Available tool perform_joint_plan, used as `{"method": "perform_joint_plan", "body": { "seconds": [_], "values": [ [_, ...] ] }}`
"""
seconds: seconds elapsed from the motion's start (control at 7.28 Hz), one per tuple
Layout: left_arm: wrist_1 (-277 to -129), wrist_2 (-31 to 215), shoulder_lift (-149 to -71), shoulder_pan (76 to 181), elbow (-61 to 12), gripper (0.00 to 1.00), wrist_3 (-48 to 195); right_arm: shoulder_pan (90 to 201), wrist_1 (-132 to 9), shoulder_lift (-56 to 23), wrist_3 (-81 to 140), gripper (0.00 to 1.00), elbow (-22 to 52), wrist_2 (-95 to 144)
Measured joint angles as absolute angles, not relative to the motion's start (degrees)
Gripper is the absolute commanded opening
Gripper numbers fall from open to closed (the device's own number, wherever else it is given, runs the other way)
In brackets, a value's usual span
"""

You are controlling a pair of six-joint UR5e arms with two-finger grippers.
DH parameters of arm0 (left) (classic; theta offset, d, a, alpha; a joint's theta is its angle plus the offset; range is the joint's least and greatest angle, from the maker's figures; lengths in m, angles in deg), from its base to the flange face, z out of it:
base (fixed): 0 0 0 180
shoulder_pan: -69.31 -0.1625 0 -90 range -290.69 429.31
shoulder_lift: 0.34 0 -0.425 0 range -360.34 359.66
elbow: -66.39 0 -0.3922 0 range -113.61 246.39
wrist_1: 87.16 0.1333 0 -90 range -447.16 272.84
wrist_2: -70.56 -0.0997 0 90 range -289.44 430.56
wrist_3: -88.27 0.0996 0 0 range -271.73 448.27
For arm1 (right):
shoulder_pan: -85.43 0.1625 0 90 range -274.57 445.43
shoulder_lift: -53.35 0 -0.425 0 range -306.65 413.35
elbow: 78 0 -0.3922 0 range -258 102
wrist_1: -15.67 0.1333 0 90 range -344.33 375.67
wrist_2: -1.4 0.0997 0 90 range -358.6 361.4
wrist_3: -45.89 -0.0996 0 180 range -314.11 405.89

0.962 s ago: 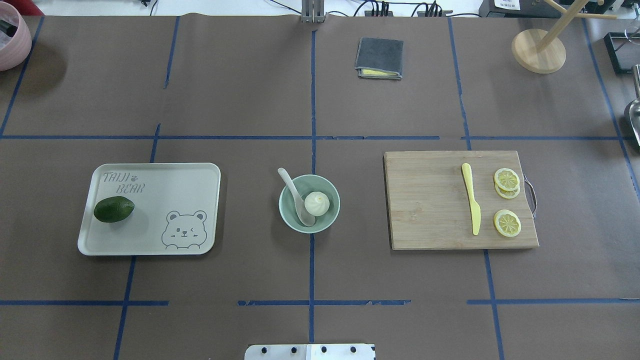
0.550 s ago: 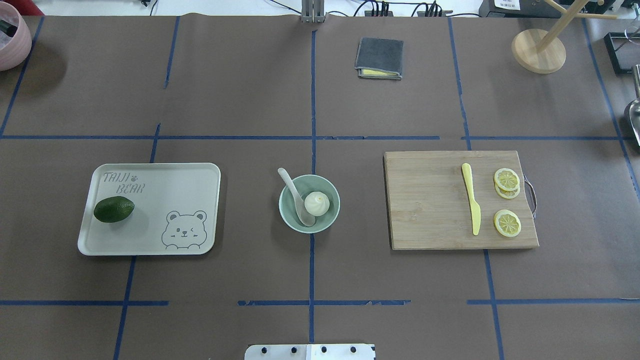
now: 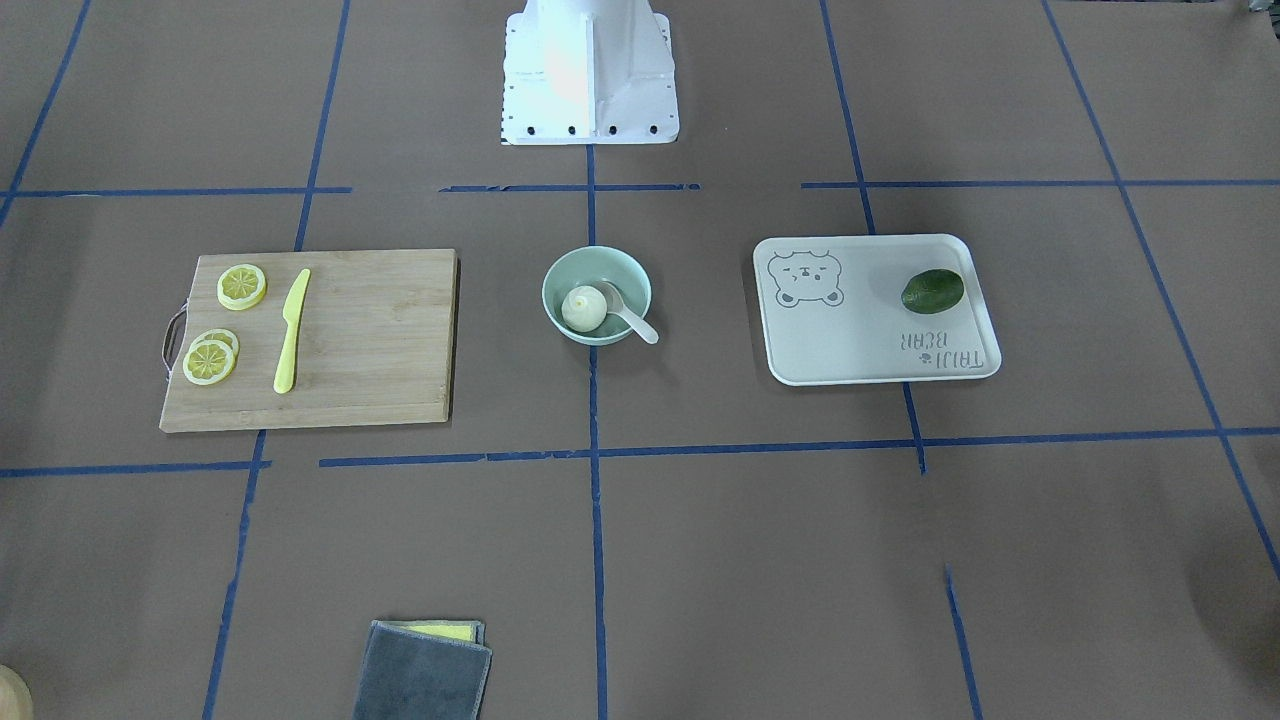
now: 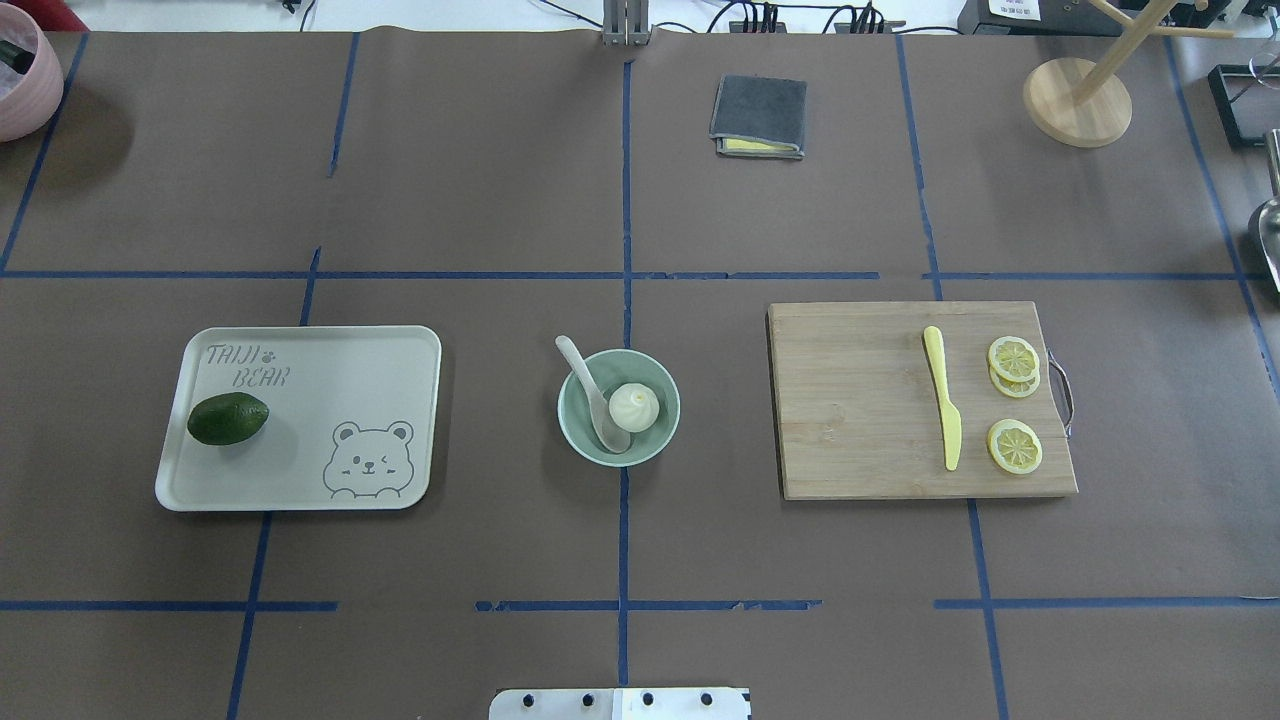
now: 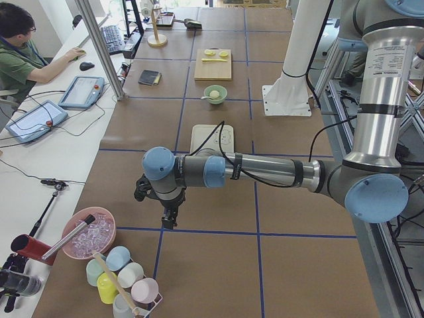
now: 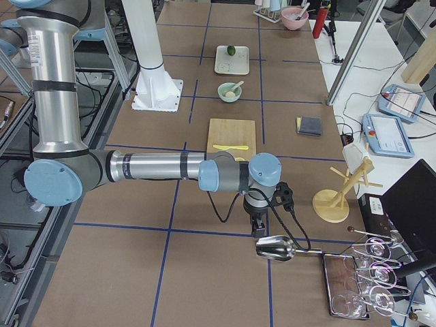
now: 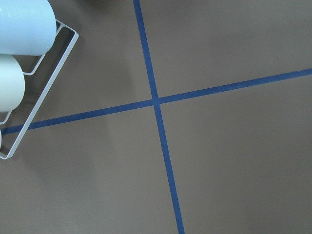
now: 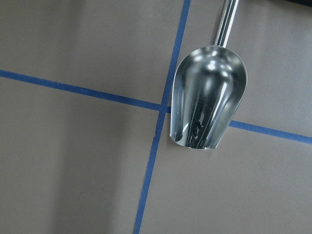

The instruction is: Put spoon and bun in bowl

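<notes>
Nothing is seen to have moved since the earlier overhead frames: every object on the surface (image 4: 500, 200) lies where it lay, and no arm is seen in the overhead view.

Nearest the robot's base, in the middle row, the bowl (image 4: 652, 438) is set on the centre tape line. The bun (image 4: 633, 406) is seated inside it, on its right half. The spoon (image 4: 590, 392) is laid beside the bun with its scoop down in the bowl and its handle leaned out over the far-left rim. To the left, an avocado (image 4: 228, 418) is carried on the bear-printed tray (image 4: 340, 400). To the right, a yellow plastic knife (image 4: 943, 395) and lemon slices (image 4: 1014, 445) are laid on a wooden cutting board (image 4: 850, 400). Farther off, a folded grey cloth (image 4: 759, 116) and a wooden stand (image 4: 1077, 102) are placed.

The left hand (image 5: 169, 215) is held over bare surface at the robot's left end, well apart from the bowl, near a wire rack of cups (image 7: 39, 78). The right hand (image 6: 259, 226) is held at the opposite end, high above a metal scoop (image 8: 207, 100). Whether either hand is spread or pressed together cannot be told.
</notes>
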State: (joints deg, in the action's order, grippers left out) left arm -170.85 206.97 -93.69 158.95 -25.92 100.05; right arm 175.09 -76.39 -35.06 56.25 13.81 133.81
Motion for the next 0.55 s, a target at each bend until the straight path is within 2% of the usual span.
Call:
{"method": "perform_joint_plan", "body": {
  "seconds": [0.55],
  "values": [
    [-170.92,206.89,-94.01,158.95,-25.90,1.00,100.05,175.08,-76.37,-35.06,56.18,1.00,13.88,133.85]
  ]
}}
